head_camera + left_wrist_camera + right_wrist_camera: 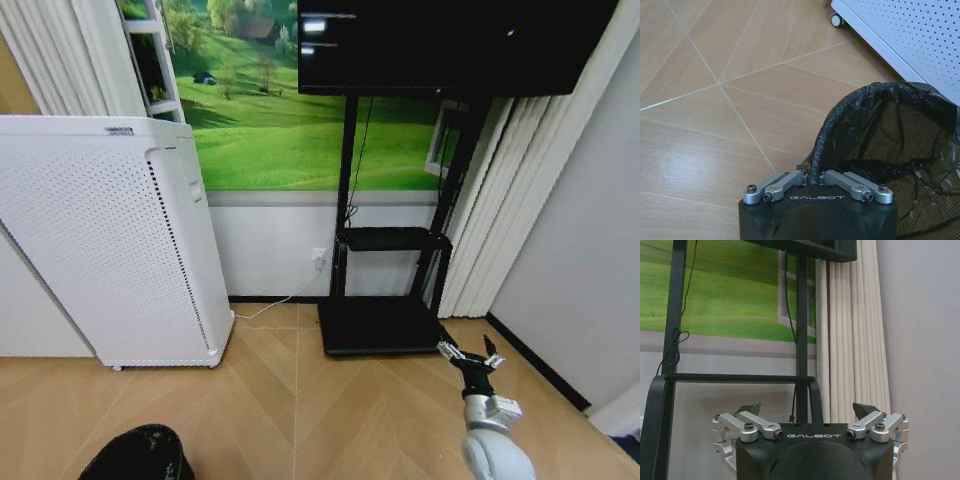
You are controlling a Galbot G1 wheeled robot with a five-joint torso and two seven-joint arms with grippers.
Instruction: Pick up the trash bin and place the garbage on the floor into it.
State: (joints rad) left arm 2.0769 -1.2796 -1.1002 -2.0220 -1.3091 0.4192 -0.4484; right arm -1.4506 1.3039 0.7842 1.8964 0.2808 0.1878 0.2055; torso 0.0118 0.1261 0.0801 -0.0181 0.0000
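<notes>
While upright, trash bin (890, 145), mouth upward.

A home-like living room. A TV on a black stand (385, 300) and white air purifier (110, 240) on wood flooring (330, 410), curtains (500, 200) at the right

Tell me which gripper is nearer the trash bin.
Left. The left gripper is shut on the trash bin rim. The right gripper hangs open over by the TV stand, well away from it.
</notes>
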